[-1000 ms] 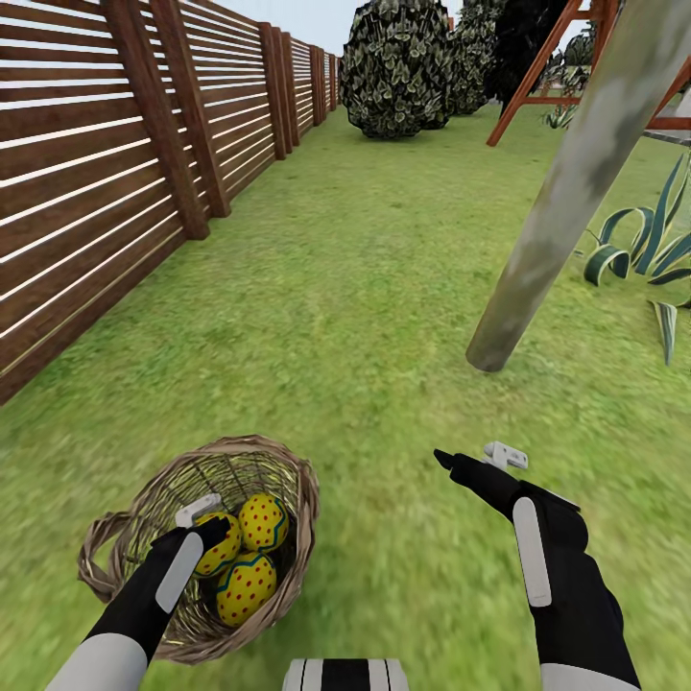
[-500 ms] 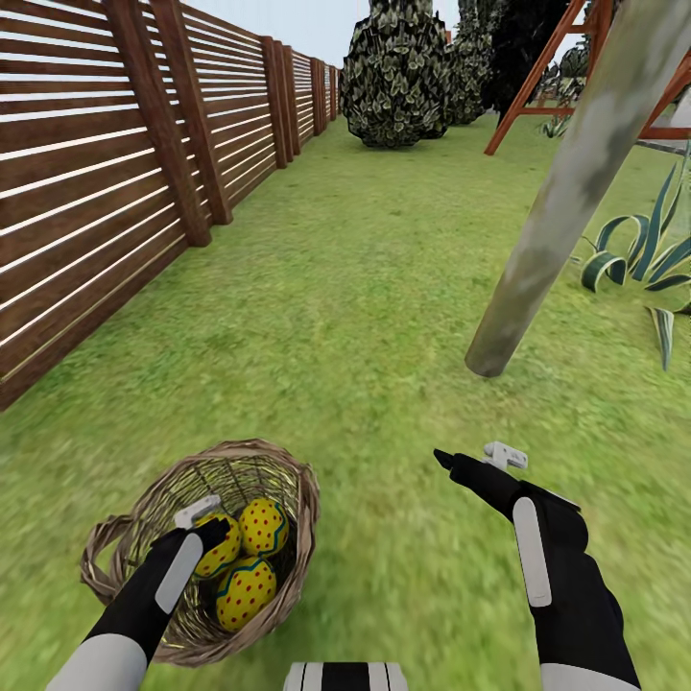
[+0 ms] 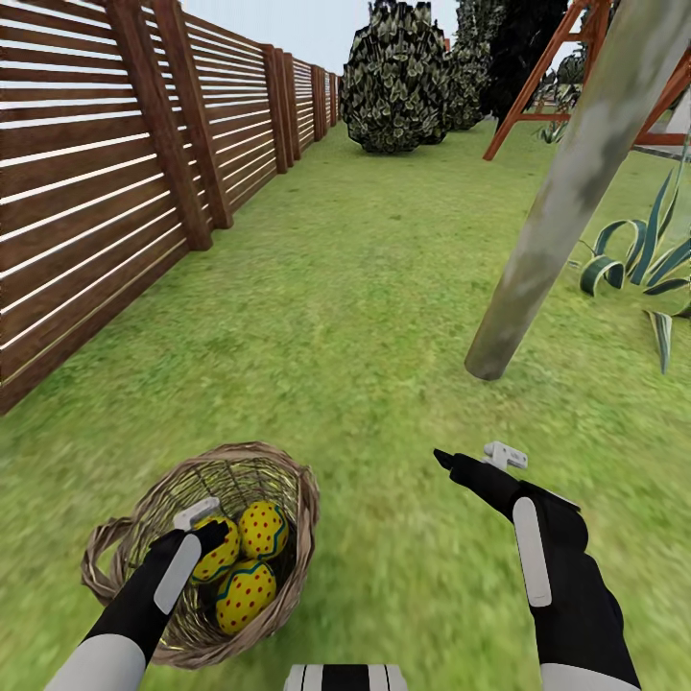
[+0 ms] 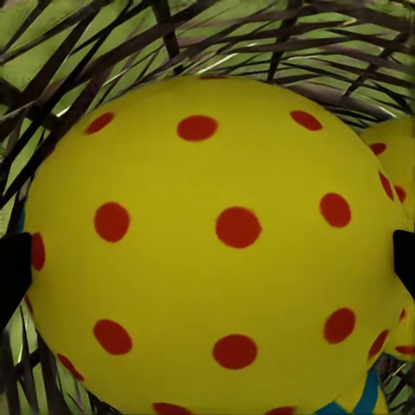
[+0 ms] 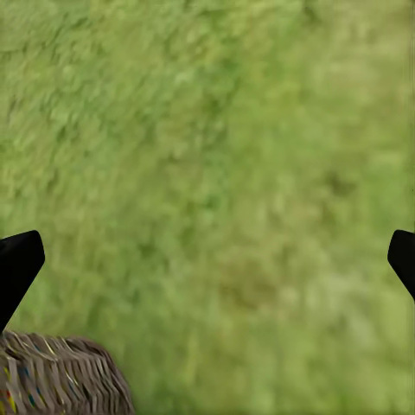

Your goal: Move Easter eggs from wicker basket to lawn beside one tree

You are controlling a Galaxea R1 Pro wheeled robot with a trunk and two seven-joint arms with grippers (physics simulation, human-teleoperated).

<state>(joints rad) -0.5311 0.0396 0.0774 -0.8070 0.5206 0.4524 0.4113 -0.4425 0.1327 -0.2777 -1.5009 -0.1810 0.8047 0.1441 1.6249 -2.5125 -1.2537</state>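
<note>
Three yellow Easter eggs with red dots lie in the wicker basket (image 3: 288, 475) on the lawn (image 3: 365, 317) at the lower left: one (image 3: 262, 530), one (image 3: 245, 595), and one (image 3: 223, 559) under my left gripper (image 3: 206, 526). That gripper reaches into the basket, open, with a fingertip on each side of that egg (image 4: 216, 242); its black fingertips (image 4: 13, 268) sit at the egg's flanks. My right gripper (image 3: 472, 455) hangs open over bare grass. The tree (image 3: 547, 221) has its pale trunk rooted ahead to the right.
A slatted wooden fence (image 3: 115, 173) runs along the left. Round bushes (image 3: 393, 77) and a red-brown swing frame (image 3: 537, 67) stand far back. A spiky striped plant (image 3: 643, 254) grows right of the trunk. Basket rim (image 5: 60, 376) shows beside the right gripper.
The head view has shifted slightly, so the basket sits a little lower in the picture. Neither arm has visibly moved relative to the basket or the grass.
</note>
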